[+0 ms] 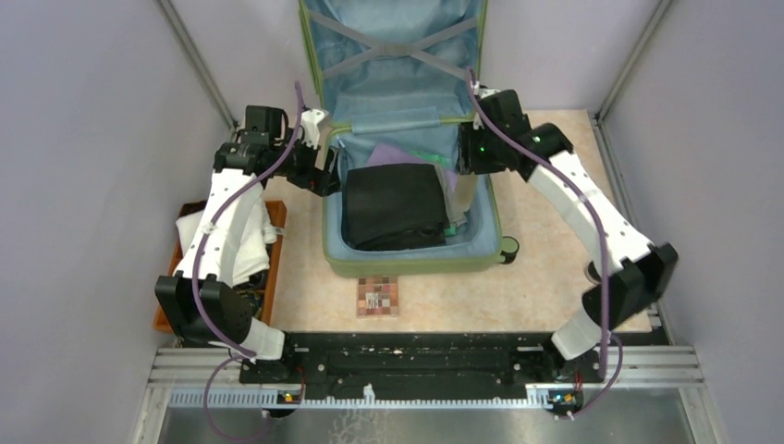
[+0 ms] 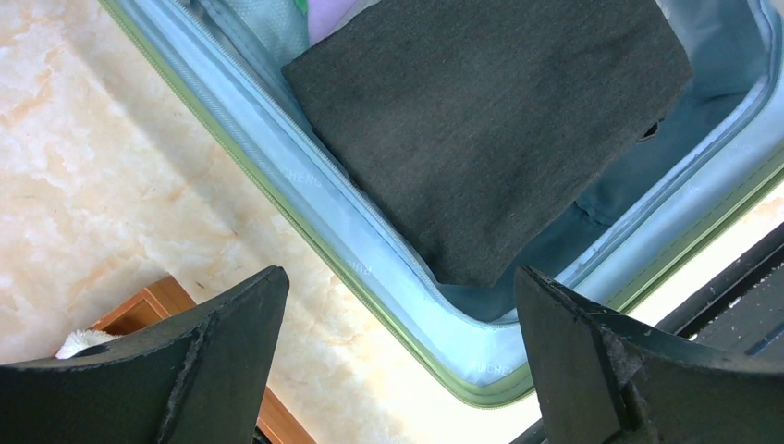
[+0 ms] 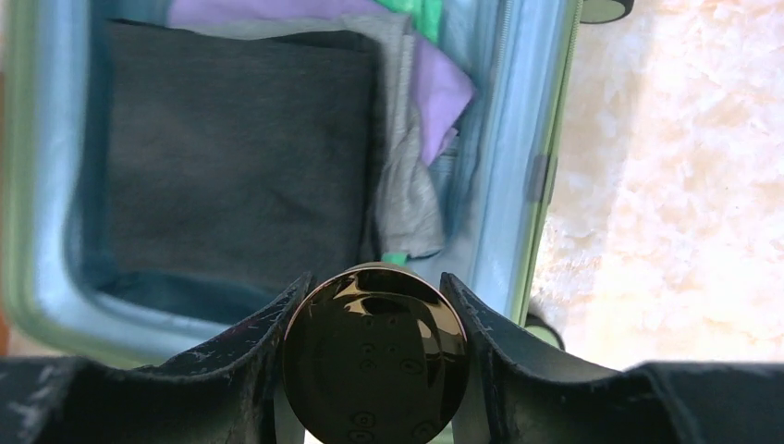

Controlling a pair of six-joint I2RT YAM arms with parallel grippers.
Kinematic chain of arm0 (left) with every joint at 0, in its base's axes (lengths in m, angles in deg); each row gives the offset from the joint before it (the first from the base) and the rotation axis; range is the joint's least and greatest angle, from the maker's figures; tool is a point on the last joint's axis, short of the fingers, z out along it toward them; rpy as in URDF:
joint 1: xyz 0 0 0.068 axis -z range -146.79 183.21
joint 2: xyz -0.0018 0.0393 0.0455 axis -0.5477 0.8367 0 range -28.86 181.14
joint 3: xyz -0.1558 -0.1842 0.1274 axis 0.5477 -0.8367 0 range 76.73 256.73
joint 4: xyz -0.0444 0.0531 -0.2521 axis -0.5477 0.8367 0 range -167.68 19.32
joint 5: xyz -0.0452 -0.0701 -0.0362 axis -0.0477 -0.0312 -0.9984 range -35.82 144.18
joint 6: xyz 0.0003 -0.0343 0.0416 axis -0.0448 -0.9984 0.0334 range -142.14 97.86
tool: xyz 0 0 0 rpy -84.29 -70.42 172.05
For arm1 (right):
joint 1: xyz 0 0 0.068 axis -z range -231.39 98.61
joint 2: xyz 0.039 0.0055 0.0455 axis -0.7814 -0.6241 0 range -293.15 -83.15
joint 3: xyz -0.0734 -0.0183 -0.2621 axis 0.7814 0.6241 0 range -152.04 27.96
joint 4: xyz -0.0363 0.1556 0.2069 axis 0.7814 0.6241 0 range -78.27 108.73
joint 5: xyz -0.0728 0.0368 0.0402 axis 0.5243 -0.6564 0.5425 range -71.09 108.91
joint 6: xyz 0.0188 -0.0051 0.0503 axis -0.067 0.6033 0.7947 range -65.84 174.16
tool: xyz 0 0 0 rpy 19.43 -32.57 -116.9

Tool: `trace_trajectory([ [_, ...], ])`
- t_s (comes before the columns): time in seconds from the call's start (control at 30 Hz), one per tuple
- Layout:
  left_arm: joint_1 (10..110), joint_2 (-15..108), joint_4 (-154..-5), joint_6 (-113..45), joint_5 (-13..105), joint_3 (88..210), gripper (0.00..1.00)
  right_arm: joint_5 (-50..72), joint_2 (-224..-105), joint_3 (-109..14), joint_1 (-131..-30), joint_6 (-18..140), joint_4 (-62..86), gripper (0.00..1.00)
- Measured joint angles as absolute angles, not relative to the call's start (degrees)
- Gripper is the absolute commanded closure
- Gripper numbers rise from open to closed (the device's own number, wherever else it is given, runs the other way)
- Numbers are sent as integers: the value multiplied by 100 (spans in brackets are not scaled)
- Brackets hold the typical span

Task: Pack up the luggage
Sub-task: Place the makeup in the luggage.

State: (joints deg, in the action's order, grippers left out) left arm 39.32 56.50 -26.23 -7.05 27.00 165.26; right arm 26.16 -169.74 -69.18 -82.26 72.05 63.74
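I have the luggage (image 1: 407, 264), a light-green hard-shell suitcase with a pale-blue fabric lining, lying open in the middle of the beige marbled tabletop (image 1: 545, 213). Its lid stands up at the far side, with grey straps crossed over the lining.

A flat, folded charcoal woven garment (image 1: 396, 205) fills most of the base. Soft purple cloth (image 3: 439, 92) and crumpled grey cloth (image 3: 407, 203) are bunched along the right wall.

My right gripper (image 3: 374, 277) hangs over the suitcase's right rim. Its fingers are pressed against both sides of a glossy dark-brown round object (image 3: 374, 361), smooth and mirror-like.

My left gripper (image 2: 398, 296) hovers at the left rim, jaws spread wide and holding nothing. The zip edge and ribbed green rim pass just below it.

Left of the case sits a wooden tray (image 1: 277, 222) holding white towelling (image 1: 245, 250). A small checkered card (image 1: 377, 296) lies just in front of the near wall. There is bare tabletop on the case's right side.
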Motion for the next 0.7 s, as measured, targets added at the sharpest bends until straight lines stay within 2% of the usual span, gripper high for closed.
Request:
trace_trajectory([
  [0.2,3912,5486,-2626,-675,2698,16393,2,2498,-18572,-7589,-7806,6840,6639,100],
  [0.43,3890,5486,-2667,-670,2689,16308,2,2520,-19820,-8476,-7647,6687,7012,100],
  [0.7,3884,5495,-2759,-666,2628,16229,1,2850,-21374,-10024,-7594,6626,7209,100],
])
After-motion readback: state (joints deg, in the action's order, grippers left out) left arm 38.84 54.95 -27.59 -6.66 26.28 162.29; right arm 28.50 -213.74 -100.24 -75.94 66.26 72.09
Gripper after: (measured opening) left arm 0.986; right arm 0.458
